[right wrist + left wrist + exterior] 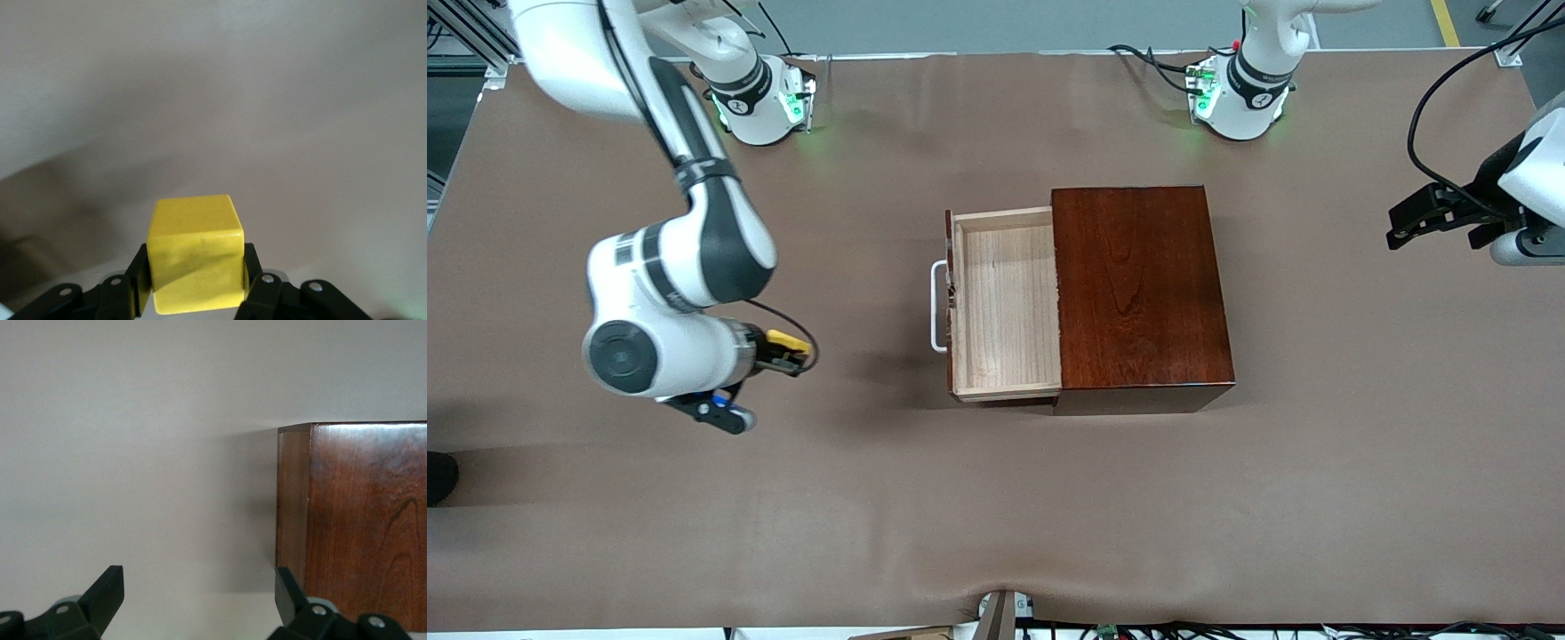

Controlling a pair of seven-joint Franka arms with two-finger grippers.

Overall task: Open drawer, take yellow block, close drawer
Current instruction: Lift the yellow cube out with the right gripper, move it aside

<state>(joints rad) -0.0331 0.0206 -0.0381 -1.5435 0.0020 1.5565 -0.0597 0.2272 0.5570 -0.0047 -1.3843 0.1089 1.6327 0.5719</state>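
In the front view, the drawer (1005, 302) is seen pulled out of the dark wooden box (1138, 289) toward the right arm's end of the table (996, 507), its white handle (938, 307) at the outer end and its tray bare. The right gripper (787, 351) is held over the brown table toward the right arm's end, well apart from the drawer, and is clamped on the yellow block (787, 339). The left gripper (1400, 227) is kept waiting over the left arm's end of the table, its fingers spread.

In the left wrist view, the left gripper (199, 590) is shown with its fingers (107, 587) wide apart and nothing between them; a corner of the box (360, 520) is seen past them.

In the right wrist view, the block (195, 252) is seen gripped between the fingers (250, 263) of the right gripper (195, 280), above the table surface.
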